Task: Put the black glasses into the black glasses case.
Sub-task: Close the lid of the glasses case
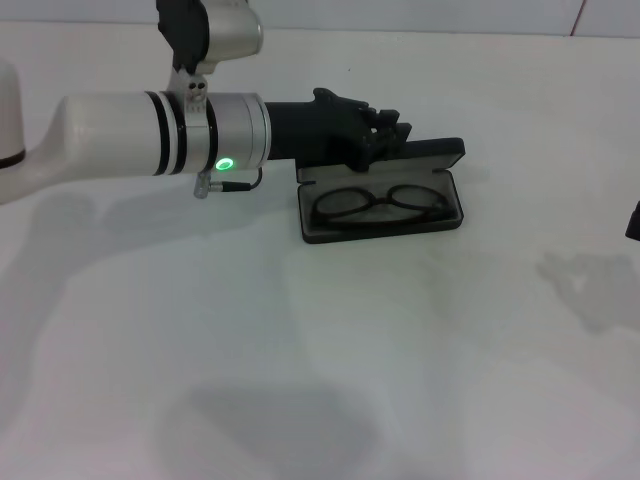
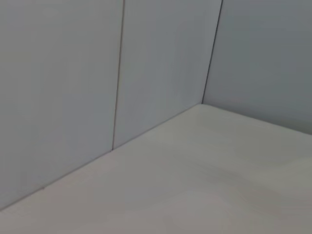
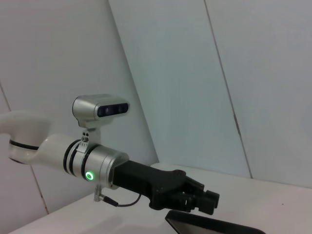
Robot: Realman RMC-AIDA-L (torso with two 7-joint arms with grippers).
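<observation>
Black glasses lying inside the open black glasses case, on the white table.
Left gripper is hovering at the raised lid's rear edge, case just in front of its fingertips; can't tell if fingers are spread or pressed together. Right gripper is sitting far off at the edge.

The black glasses lie inside the open black glasses case. The left gripper sits at the case's twelve o'clock, seemingly touching its lid.
</observation>
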